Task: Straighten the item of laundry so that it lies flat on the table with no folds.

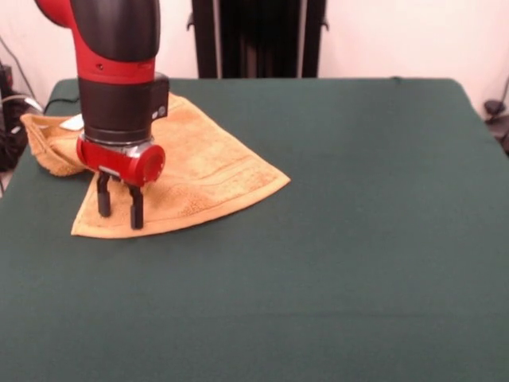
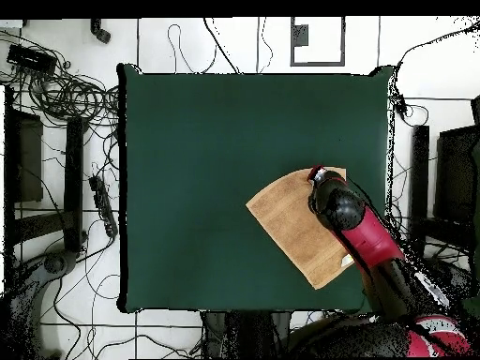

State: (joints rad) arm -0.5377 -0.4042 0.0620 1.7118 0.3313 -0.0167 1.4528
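- Near one corner of the desk (image 1: pixel 358 239), the towel (image 1: pixel 207 171) lies partly spread. A broad flat wedge reaches toward the middle, while the end at the desk's edge, on the left of the front view, is still bunched and rolled over on itself.
- Your claw (image 1: pixel 118 208) stands over the towel's near hem, its two dark fingers (image 1: pixel 136 209) pointing straight down with a clear gap between them.
- It is almost fully open and holds nothing. The tips look to be at or just above the cloth, but you cannot be sure from these views that they touch it.
- To do this step well, I judge you should pinch only the top layer at the hem, not both layers, then drag low and slowly away from the bunched end so the fold peels open.
- Keep the pull along the desk; lifting high would likely drag the flat part out of place.
- The bunched end sits right at the desk's edge, so pull inward, not outward.
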